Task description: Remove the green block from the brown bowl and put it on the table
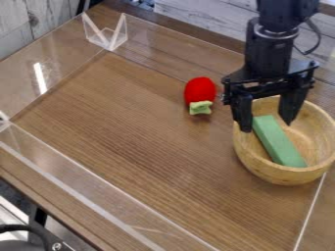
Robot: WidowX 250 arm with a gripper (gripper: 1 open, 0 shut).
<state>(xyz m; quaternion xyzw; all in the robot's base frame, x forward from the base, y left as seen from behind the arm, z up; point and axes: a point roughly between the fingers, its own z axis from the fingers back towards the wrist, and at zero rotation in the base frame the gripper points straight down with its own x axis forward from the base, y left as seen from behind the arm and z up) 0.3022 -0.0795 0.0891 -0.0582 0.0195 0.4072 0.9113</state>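
green block [277, 140] lies in the brown bowl [262, 162] beneath the fingers [269, 110] (spread wide, seemingly holding nothing), tips straddling its upper end.

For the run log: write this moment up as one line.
tool: open, above bowl | green block: in brown bowl, not held | table: red object beside bowl | stage: pre-grasp

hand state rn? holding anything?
Hand: open, fingers spread wide, holding nothing; it hangs over the brown bowl, green block lying inside.
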